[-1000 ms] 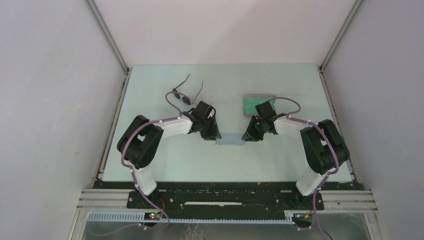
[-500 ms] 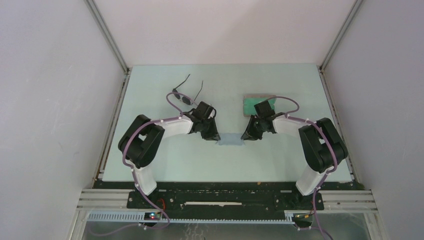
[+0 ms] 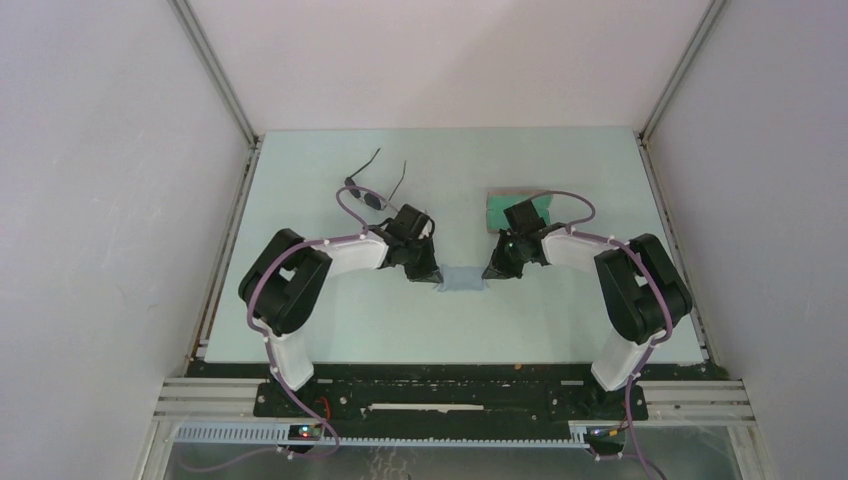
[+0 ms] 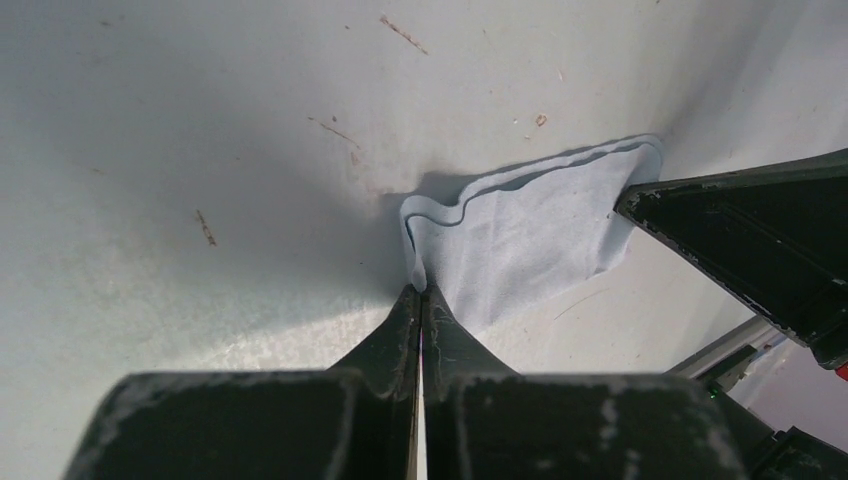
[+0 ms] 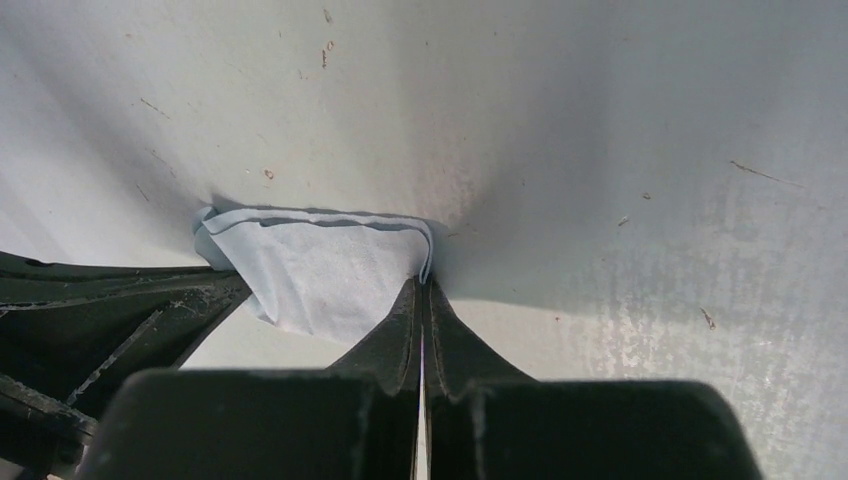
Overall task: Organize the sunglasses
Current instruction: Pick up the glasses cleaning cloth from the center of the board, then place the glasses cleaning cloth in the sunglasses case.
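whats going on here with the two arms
The left jaws and the right jaws are each shut on an opposite end of the light blue cloth, mid-table. The sunglasses lie untouched farther back on the left, temple arms open. The case, its green lining showing, sits farther back on the right.

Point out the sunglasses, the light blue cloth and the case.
sunglasses point(image 3: 370, 199), top view, on a dark lens.
light blue cloth point(image 3: 461, 281), top view, on its middle.
case point(image 3: 497, 212), top view, on the green lining.
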Tool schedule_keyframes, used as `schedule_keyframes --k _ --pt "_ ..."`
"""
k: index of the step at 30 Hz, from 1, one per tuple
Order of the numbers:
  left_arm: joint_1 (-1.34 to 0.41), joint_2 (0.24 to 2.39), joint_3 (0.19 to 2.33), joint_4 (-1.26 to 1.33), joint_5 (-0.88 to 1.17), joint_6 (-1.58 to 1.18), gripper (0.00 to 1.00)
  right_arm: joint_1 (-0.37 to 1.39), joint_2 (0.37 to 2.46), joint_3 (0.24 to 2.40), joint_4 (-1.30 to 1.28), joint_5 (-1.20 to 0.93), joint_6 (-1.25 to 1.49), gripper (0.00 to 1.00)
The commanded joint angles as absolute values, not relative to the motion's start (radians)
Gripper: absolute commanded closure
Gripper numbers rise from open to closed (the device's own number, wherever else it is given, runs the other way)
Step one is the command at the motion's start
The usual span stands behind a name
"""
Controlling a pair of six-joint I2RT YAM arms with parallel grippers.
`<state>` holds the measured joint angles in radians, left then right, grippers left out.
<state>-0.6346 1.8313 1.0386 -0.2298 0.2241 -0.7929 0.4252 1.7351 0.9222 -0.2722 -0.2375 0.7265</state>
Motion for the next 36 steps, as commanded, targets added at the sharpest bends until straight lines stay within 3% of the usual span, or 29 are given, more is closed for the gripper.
schedule_keyframes --k 1,12,36 --pt "-0.655 1.849 1.081 -0.248 0.239 -0.773 1.00 0.423 1.743 0.930 -0.344 -0.130 0.698 1.00" --pt "-0.669 1.867 1.209 -0.259 0.272 -0.776 1.00 0.401 1.636 0.986 -0.421 -0.026 0.649 1.00" --pt "-0.673 2.201 1.814 -0.272 0.357 -0.765 1.00 0.189 1.672 1.217 -0.413 0.036 0.592 1.00"
